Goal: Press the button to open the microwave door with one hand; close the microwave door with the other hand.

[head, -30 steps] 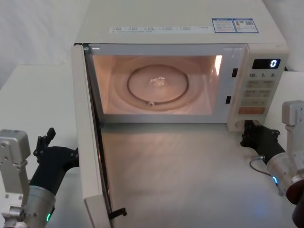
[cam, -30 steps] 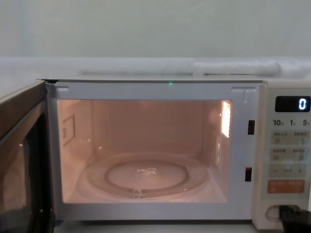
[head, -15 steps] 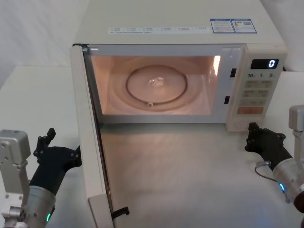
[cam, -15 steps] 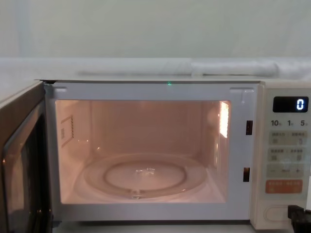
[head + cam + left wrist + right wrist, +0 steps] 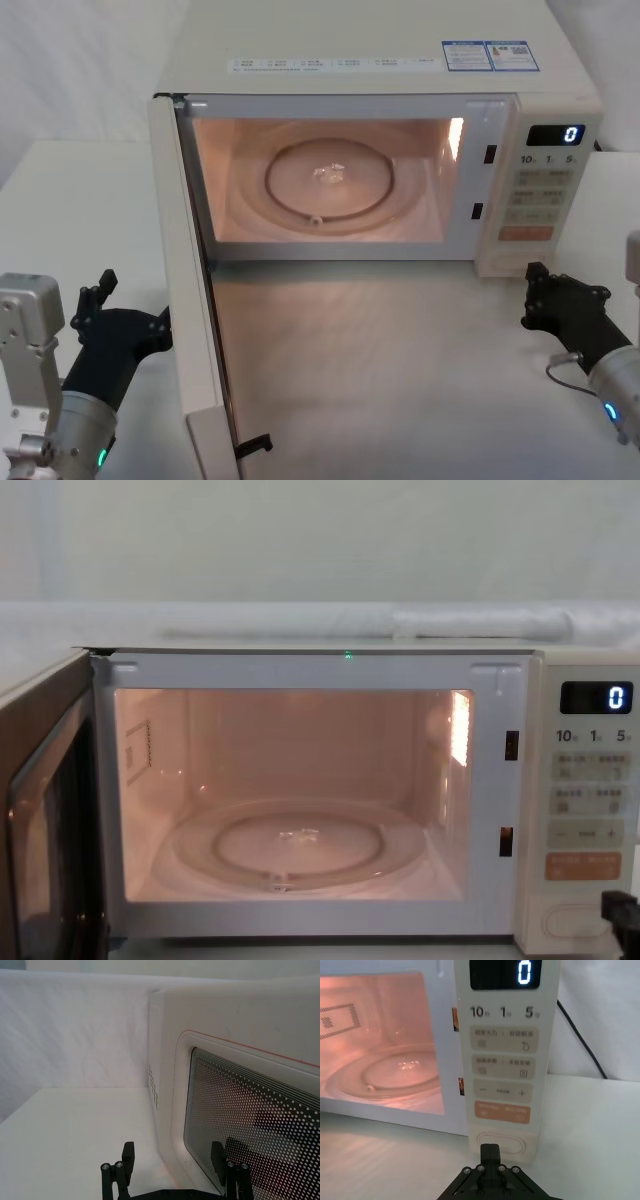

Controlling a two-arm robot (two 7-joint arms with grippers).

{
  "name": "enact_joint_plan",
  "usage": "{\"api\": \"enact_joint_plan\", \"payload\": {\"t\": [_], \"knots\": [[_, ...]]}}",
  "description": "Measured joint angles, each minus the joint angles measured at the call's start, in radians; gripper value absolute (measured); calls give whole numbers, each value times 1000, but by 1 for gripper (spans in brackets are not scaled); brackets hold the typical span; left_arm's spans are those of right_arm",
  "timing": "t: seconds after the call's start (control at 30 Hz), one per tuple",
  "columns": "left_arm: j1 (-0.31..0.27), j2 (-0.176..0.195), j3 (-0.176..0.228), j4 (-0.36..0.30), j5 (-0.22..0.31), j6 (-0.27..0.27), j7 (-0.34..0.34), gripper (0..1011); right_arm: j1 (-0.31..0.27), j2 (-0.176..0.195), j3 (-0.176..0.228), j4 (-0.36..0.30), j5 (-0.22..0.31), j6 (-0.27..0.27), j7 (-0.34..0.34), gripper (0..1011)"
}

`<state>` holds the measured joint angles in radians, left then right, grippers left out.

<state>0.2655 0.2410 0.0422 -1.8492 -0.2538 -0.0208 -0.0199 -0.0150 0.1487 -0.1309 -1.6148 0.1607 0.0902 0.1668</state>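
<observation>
With the microwave door [image 5: 190, 300] swung wide toward the robot, the left gripper [image 5: 125, 322], fingers spread apart, waits just beside the door's outer glass on the white worktop [image 5: 400, 370], seemingly placed to push it shut. Farther back, the right gripper [image 5: 548, 298], fingers together, sits just clear of the button [image 5: 501, 1144] below the orange key [image 5: 502, 1111], beside the lit cavity's glass turntable [image 5: 330, 180].

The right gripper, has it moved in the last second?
Yes. The right gripper has backed away from the button, toward the robot.
</observation>
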Motion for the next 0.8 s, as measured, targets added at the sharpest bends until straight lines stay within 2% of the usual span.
{"api": "enact_joint_plan", "payload": {"t": [0.07, 0.33, 0.63, 0.8], "knots": [[0, 0, 0, 0, 0, 0, 0, 1001, -18, 15, 4, -37, 7, 7, 8, 0], [0, 0, 0, 0, 0, 0, 0, 1001, -43, 54, 37, -105, 41, 24, 25, 0], [0, 0, 0, 0, 0, 0, 0, 1001, -20, 112, 108, -114, 112, 50, 52, 0], [0, 0, 0, 0, 0, 0, 0, 1001, -2, 137, 128, -97, 140, 60, 63, 0]]}}
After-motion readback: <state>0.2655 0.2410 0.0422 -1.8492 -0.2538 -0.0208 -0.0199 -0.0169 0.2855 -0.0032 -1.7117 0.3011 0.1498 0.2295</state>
